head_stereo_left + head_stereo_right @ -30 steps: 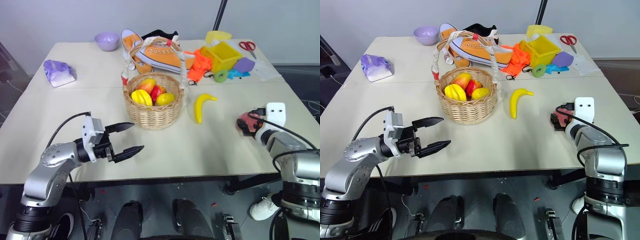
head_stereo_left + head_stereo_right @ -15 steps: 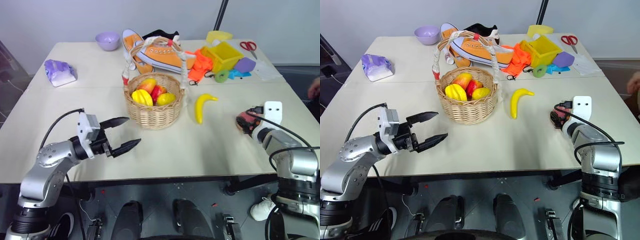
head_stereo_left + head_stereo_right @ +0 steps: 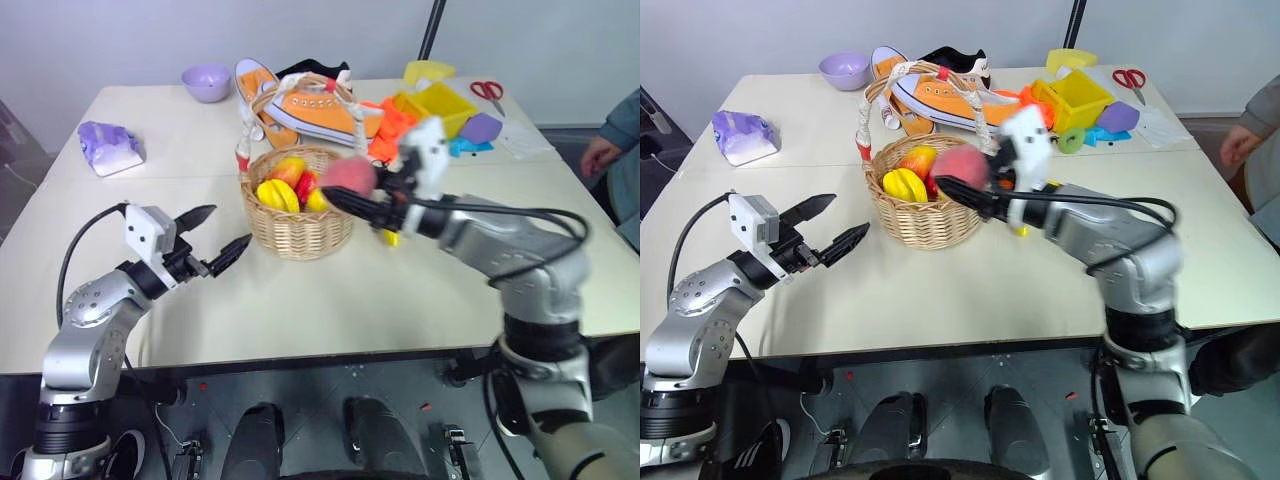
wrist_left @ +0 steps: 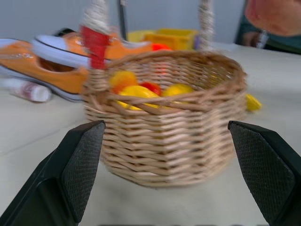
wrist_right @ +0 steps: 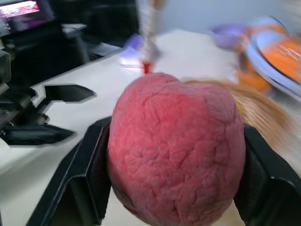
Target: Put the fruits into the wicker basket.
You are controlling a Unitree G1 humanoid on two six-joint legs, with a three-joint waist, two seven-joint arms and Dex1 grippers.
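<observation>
Behind right gripper (image 3: 345, 199), half-hidden banana (image 3: 390, 237)

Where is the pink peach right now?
The peach is up off the table, held in the right gripper, just right of the wicker basket rim; the banana lies behind the arm.

Legible text, labels, brands, numbers: none.
No lettering can be made out on the sneakers (image 3: 320, 100), purple packet (image 3: 108, 146), yellow bin (image 3: 441, 104) or basket (image 3: 297, 212); the basket's red marks are plain colour, not writing.
</observation>
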